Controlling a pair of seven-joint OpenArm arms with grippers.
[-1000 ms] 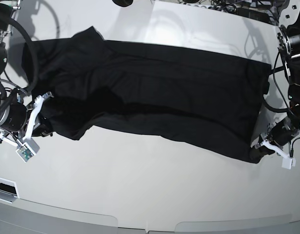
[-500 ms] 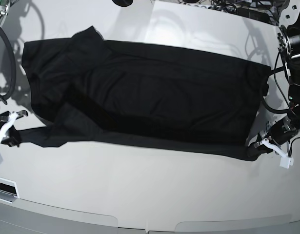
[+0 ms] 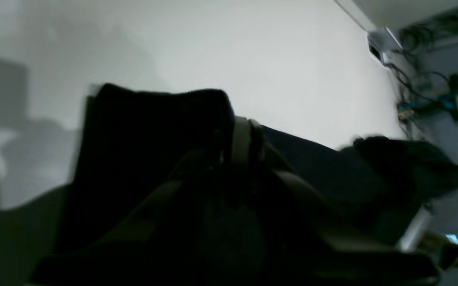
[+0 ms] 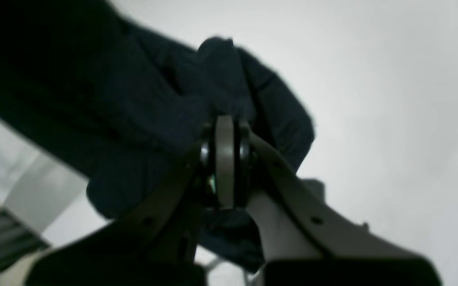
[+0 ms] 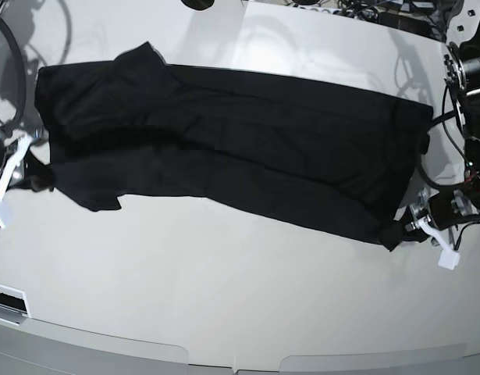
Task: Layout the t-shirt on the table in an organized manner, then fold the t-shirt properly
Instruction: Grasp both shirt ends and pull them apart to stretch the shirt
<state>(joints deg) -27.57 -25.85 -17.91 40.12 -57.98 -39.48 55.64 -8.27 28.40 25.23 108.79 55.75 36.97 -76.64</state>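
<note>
The black t-shirt (image 5: 240,148) lies stretched lengthwise across the white table (image 5: 224,297), mostly flat with long shallow folds. At the shirt's near right corner my left gripper (image 5: 402,231) is shut on the cloth. My right gripper (image 5: 37,178) is shut on the cloth at the left end, where a small flap hangs out below. In the left wrist view the left gripper (image 3: 241,135) pinches dark t-shirt (image 3: 145,159) fabric just above the tabletop. In the right wrist view the right gripper (image 4: 225,131) has the t-shirt (image 4: 133,91) bunched around its tips.
Cables and equipment (image 5: 380,12) crowd the back right edge, beside the left arm's body (image 5: 470,86). A black cable loop (image 5: 9,55) hangs at the far left. The table's curved front edge (image 5: 224,363) runs along the bottom of the base view.
My right gripper pulled the shirt's left end outward, then back towards the far side, drawing the near edge taut and flatter. The left gripper crept slightly inward with its corner.
</note>
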